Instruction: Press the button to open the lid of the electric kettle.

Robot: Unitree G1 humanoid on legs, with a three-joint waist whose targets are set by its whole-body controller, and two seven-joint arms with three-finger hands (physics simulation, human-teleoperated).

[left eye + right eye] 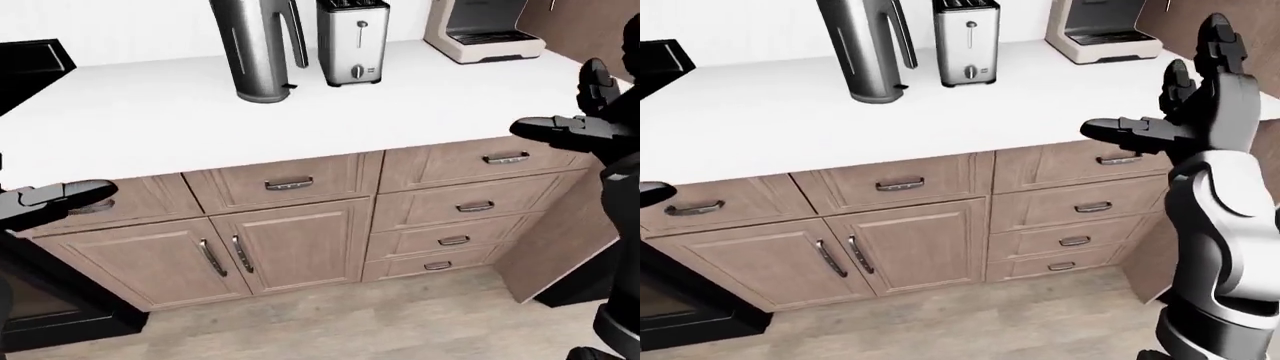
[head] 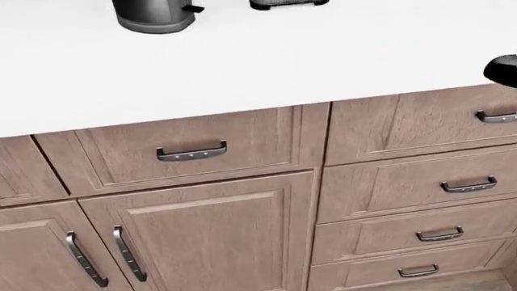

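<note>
Standing on the counter [image 1: 150, 112]: one kettle [image 1: 255, 49], one toaster [image 1: 352, 41], one coffee machine [image 1: 485, 30]; both hands [image 1: 1185, 112] spread, empty.

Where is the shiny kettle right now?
The kettle stands on the white counter, upper left of the left-eye view, just left of the toaster.

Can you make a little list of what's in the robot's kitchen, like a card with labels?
kettle: tall silver electric kettle upright on the white counter, lid end out of view
toaster: silver toaster, right of the kettle
coffee machine: cream coffee machine, farthest right
left hand: left hand open, holding nothing
right hand: right hand open, raised over the counter edge
</note>
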